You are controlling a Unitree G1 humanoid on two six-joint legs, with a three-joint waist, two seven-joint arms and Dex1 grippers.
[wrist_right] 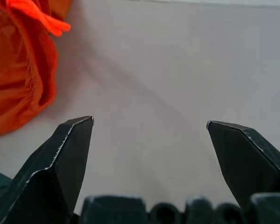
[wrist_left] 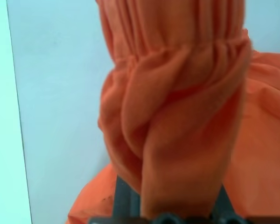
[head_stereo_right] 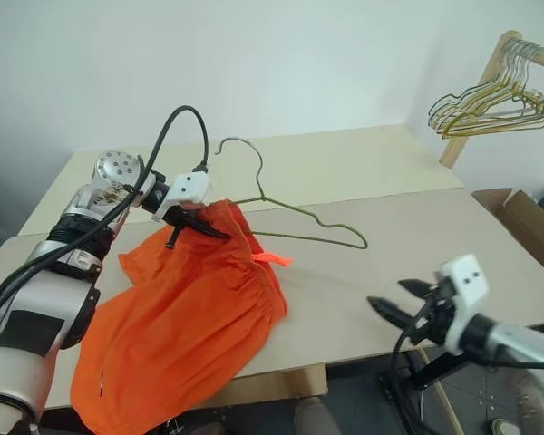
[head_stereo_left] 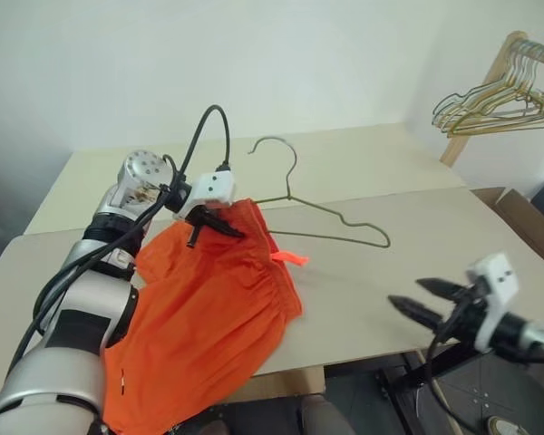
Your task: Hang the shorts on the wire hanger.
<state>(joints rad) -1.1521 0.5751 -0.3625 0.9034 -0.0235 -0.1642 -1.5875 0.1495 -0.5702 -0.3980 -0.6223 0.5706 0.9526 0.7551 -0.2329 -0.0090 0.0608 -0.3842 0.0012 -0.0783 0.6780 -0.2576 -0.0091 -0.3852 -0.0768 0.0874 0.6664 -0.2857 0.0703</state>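
Observation:
The orange shorts lie on the beige table, their lower part hanging over the front edge. My left gripper is shut on the gathered waistband at its top corner; the left wrist view has the bunched cloth between the fingers. The wire hanger is held up above the table just behind the shorts, its hook pointing away, its left end hidden inside the waistband. An orange drawstring sticks out toward it. My right gripper stands open and empty at the table's front right edge, apart from both.
A wooden rack at the far right carries a bunch of gold and pale hangers. A cardboard box stands beside the table's right end. A seam runs between two table tops. Dark equipment sits on the floor below my right gripper.

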